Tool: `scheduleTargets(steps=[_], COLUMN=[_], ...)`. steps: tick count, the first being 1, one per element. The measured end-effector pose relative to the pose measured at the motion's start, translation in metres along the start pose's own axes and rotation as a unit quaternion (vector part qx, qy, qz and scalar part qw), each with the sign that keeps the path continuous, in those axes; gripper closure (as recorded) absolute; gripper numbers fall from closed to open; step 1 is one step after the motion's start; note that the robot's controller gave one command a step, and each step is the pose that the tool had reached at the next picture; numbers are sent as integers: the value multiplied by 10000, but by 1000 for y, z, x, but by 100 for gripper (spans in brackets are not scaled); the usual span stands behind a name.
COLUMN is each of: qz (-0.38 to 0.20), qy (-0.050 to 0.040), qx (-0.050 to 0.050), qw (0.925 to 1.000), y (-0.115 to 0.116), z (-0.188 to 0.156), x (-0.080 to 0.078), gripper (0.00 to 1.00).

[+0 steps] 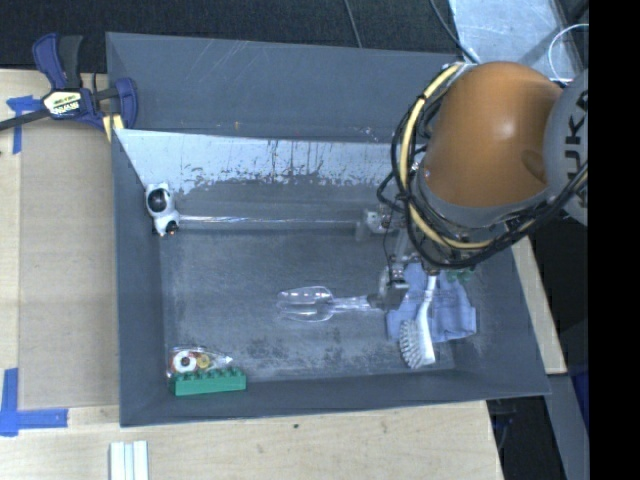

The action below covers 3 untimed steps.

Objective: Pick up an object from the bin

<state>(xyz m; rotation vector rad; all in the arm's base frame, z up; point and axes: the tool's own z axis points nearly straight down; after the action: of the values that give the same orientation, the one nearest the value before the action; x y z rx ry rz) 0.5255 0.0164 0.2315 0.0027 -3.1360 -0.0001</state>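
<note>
Gripper (398,286) at handle end of clear spoon (310,303), mid-bin. Orange cover (490,138) hides most of it; I cannot tell whether claw is released or clenched. Spoon handle faint. Brush (418,333) just right of spoon, top hidden under gripper, on blue cloth (458,313). Green brick (210,382) well lower-left of spoon.

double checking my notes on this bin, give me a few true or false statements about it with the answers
1. A clear plastic spoon lies near the middle of the bin. True.
2. The green block sits in the view's upper right corner. False: it is in the lower left corner.
3. The gripper is at the bin's right side, beside a white-bristled brush. True.
4. The spoon rests on the green block. False: they lie well apart.
</note>
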Motion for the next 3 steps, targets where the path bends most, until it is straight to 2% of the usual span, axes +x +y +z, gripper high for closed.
scheduleTargets(steps=[1, 2, 3], qz=[6, 300, 159], qy=[-45, -68, -137], qx=[-1, -5, -7], qw=[10000, 9995, 9998], y=[0, -15, -2], z=[-4, 148, 73], x=[-2, -16, -8], gripper=[0, 0, 0])
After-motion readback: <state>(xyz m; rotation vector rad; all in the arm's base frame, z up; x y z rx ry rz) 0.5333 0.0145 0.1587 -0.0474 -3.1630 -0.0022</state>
